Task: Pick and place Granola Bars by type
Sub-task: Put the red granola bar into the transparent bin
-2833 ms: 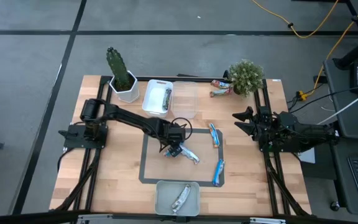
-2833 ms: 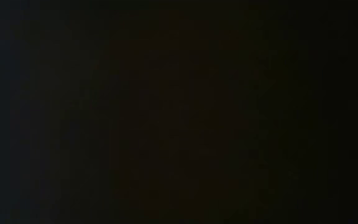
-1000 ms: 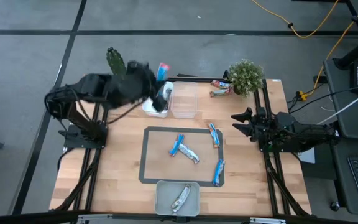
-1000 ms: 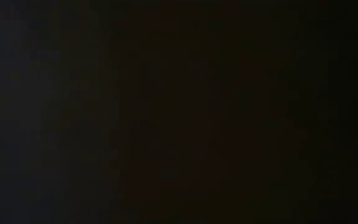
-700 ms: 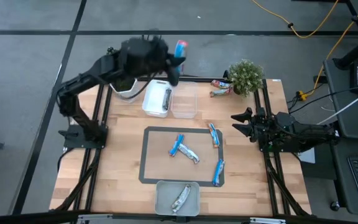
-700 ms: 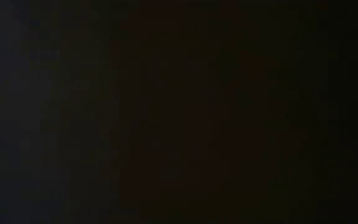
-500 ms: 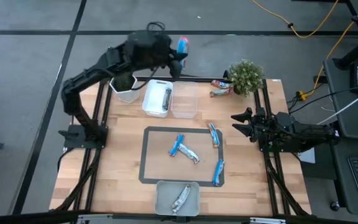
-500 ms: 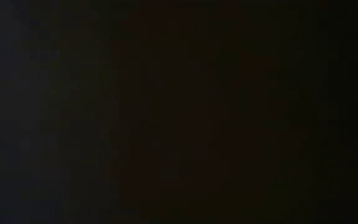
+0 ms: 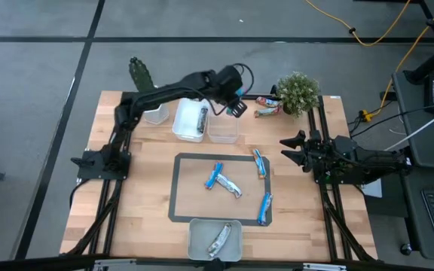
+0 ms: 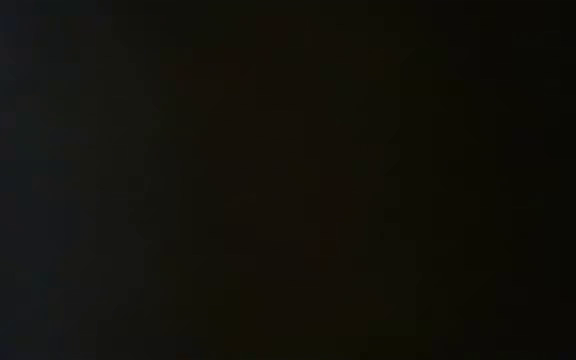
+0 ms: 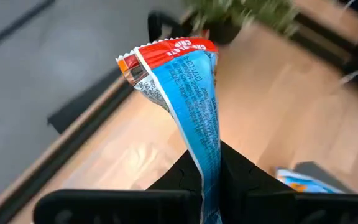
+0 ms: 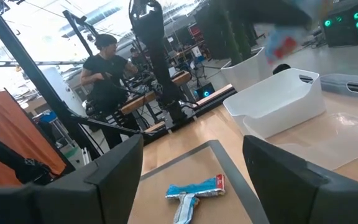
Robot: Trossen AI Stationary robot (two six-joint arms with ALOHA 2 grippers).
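Blue-wrapped bar point(image 11: 188, 87), pinched tight in left gripper point(image 9: 236, 104), has swung from beyond the table's far edge to above the clear tray point(image 9: 223, 125) at upper centre of frame, likely abt to drop it there, w/ right gripper point(image 9: 292, 147) parked, fingers apart.

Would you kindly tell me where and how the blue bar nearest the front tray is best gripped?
Grip the blue bar at its middle, coming straight down with the tool's fingers across its narrow width. It lies flat on the tape outline, tilted slightly, apart from the other bars.
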